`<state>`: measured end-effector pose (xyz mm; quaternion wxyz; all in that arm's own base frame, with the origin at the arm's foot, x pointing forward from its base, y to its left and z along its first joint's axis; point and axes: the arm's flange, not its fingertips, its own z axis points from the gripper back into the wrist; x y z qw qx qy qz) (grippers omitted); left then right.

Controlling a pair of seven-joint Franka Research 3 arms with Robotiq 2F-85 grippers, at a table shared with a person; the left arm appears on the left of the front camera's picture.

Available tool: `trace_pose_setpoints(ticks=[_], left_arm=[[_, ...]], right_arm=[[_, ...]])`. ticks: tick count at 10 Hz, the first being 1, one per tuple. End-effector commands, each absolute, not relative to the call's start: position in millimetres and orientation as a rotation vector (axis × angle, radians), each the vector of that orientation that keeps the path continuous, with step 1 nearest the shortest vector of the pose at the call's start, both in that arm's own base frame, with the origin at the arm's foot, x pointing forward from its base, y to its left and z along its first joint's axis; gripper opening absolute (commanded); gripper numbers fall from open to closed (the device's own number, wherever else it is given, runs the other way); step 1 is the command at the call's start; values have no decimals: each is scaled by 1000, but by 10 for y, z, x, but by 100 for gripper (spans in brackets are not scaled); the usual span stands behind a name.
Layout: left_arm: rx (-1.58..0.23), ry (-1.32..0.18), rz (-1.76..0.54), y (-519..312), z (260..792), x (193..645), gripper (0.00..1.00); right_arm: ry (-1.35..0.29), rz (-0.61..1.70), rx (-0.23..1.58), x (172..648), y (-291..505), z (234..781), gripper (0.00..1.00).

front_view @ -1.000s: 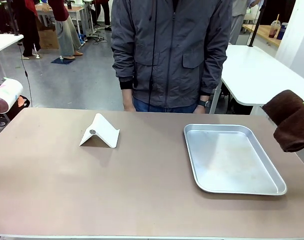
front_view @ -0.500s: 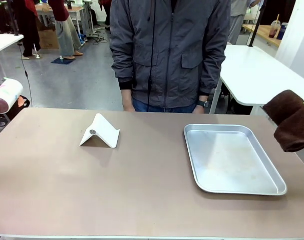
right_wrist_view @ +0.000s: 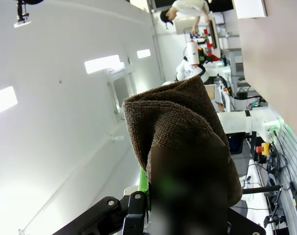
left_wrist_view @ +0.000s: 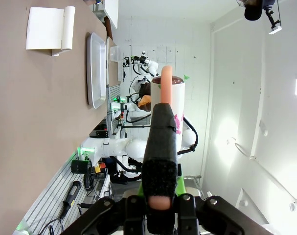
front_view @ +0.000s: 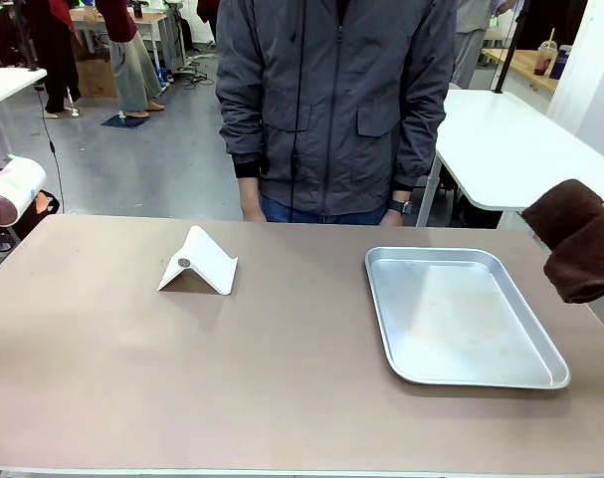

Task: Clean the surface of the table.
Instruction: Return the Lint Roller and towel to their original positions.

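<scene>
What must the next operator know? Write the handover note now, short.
Left gripper: shut on a white lint roller, held off the table's left edge.
Right gripper: shut on a brown cloth, held off the right edge, not touching the top.
The table carries a white folded stand at far left and a silver metal tray at right. A person stands at the far side.
Done: no wiping to be seen.
Left: probably the whole top, working around the stand and tray.

Front camera across the table (front_view: pixel 232 388); both wrist cameras sideways, close.
</scene>
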<state>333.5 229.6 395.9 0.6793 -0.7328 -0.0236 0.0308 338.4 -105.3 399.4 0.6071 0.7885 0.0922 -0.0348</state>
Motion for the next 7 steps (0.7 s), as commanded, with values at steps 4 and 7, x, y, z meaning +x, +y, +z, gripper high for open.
trace_pose_setpoints(ticks=[4,7], left_arm=[[-1560,2,32,1921,4106,3600,22],[-1445,34,31,1574,4191,3734,22]], right_arm=[[303,3,1695,3785,-430,3964,11],[383,68,1584,4027,272,3880,11]])
